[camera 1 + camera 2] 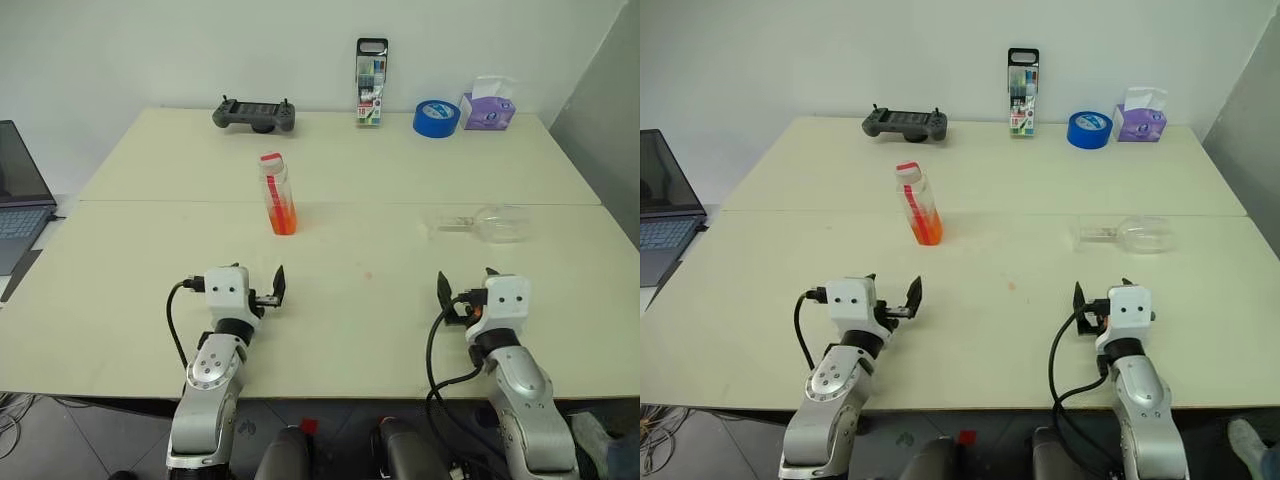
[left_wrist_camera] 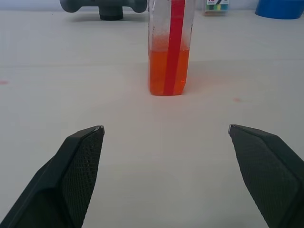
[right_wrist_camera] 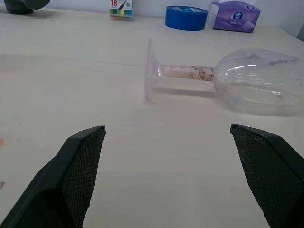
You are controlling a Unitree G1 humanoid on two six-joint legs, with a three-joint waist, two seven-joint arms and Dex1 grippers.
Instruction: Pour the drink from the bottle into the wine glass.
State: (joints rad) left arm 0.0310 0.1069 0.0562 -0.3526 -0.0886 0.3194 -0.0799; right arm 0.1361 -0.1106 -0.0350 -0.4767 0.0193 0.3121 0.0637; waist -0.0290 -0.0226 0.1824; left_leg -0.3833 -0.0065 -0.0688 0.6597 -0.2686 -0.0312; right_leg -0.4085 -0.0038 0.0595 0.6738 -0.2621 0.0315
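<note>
The bottle (image 1: 277, 190) stands upright on the table's left half, red cap on, with the orange-red drink (image 1: 283, 218) filling its lower part. In the left wrist view the bottle (image 2: 171, 47) is straight ahead of my left gripper (image 2: 166, 128), which is open and empty, well short of it. On the right half of the table, the wine glass (image 1: 487, 223) lies on its side, its foot towards the bottle. My right gripper (image 3: 167, 127) is open and empty, and the wine glass (image 3: 223, 78) lies ahead of it. Both grippers (image 1: 257, 277) (image 1: 466, 281) hover near the front edge.
Along the back edge stand a black controller (image 1: 254, 114), a tall black-capped case of coloured items (image 1: 371, 82), a blue tape roll (image 1: 436, 117) and a purple tissue box (image 1: 488, 104). A laptop (image 1: 20, 195) sits off to the left. A seam crosses the table (image 1: 340, 270).
</note>
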